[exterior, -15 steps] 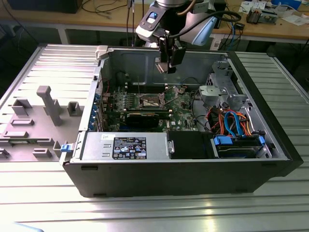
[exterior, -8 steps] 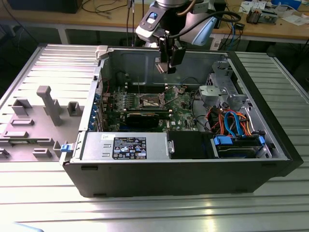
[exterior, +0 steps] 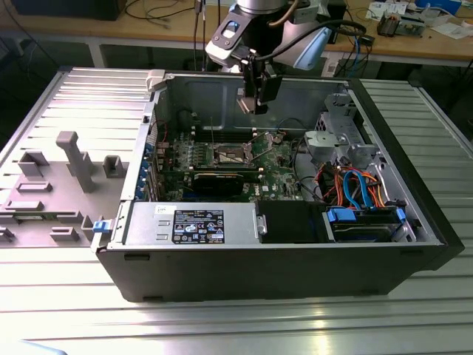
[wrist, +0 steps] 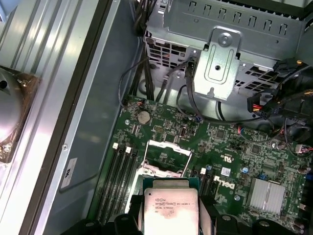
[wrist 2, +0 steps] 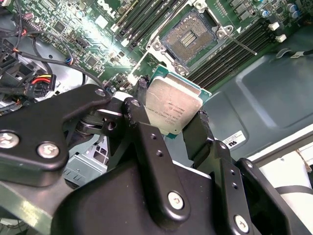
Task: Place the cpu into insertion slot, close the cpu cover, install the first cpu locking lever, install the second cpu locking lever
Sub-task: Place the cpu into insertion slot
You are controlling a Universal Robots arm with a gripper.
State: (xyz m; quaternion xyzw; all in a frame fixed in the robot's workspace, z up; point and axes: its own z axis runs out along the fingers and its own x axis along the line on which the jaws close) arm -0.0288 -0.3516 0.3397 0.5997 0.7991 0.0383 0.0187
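My gripper (exterior: 253,103) hangs over the open computer case, shut on the cpu (wrist 2: 173,110). The chip is a flat square with a silvery top, clamped by its edges between the two black fingers (wrist 2: 143,115). In the first wrist view the cpu (wrist: 169,208) sits in front of the motherboard. The insertion slot (wrist 2: 188,36) lies below on the board, a dark square socket with a silver rim, bare and uncovered. It is on the green board (exterior: 228,155) in the exterior view. The cpu cover (wrist: 169,146) stands raised as a thin silver frame. A thin lever rod (wrist 2: 239,45) sticks out beside the socket.
Memory slots (wrist 2: 230,54) flank the socket. A metal drive cage (wrist: 220,63) with cable bundles (exterior: 355,185) stands on the exterior view's right. The power supply (exterior: 192,222) fills the near side. The case wall (wrist 2: 264,93) is close by. A grey fixture (exterior: 74,159) stands outside the case.
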